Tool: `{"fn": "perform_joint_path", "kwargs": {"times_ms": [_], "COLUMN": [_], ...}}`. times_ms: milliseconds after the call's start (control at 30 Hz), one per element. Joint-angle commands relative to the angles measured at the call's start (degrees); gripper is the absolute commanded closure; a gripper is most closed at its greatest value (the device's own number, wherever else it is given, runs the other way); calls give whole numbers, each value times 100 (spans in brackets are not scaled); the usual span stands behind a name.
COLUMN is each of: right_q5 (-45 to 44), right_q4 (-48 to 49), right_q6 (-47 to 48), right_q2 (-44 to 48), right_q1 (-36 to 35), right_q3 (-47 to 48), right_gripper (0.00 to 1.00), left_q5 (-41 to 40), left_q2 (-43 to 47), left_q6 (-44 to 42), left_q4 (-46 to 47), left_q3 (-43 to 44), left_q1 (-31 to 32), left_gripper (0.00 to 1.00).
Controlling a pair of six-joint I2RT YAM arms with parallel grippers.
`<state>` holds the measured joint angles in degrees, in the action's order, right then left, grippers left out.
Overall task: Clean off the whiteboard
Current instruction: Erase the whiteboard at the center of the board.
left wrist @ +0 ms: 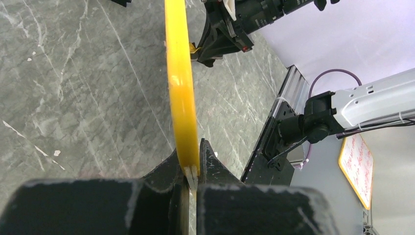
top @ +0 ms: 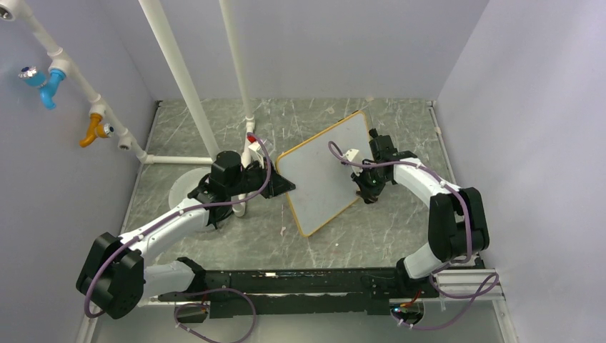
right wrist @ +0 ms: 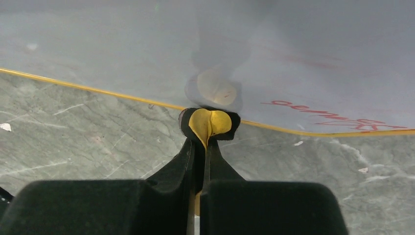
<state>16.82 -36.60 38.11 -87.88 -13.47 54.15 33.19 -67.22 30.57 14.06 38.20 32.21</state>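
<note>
My left gripper [left wrist: 193, 169] clamps the seemingly light, stiff whiteboard [top: 323, 171] by its frame at nine o'clock; right gripper [right wrist: 199, 147] pinches a yellow pad [right wrist: 210, 122].

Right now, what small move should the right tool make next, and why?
Probably slide the right tool, shut on the small yellow-and-black eraser pad, across the white, yellow-framed whiteboard toward the red scrawl, which is unerased; the left tool grips the frame.

Left arm [top: 171, 219] and right arm [top: 423, 176] both reach inward, jaws clamped shut
</note>
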Motion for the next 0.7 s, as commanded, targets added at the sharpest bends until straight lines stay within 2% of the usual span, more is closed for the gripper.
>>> {"fn": "perform_joint_path", "kwargs": {"times_ms": [0,133,233,500,667], "right_q5": [230,345,569,451,457], "right_q4": [36,-76,-80,220,126], "right_q6": [-19,-136,-255,-216,-137], "right_q2": [-60,-16,39,-89,-183], "right_q1": [-35,6,3,-14,-14], "right_q3": [694,1399,1544,284,87], "right_gripper": [100,100,100,100,100], "left_q5": [907,893,894,914,944], "left_q2": [182,186,191,183,125], "left_q6": [87,86,84,70,110], "left_q4": [535,522,526,516,569], "left_q3": [122,128,127,127,146], "left_q1": [30,30,30,27,26], "left_gripper": [100,100,100,100,100]}}
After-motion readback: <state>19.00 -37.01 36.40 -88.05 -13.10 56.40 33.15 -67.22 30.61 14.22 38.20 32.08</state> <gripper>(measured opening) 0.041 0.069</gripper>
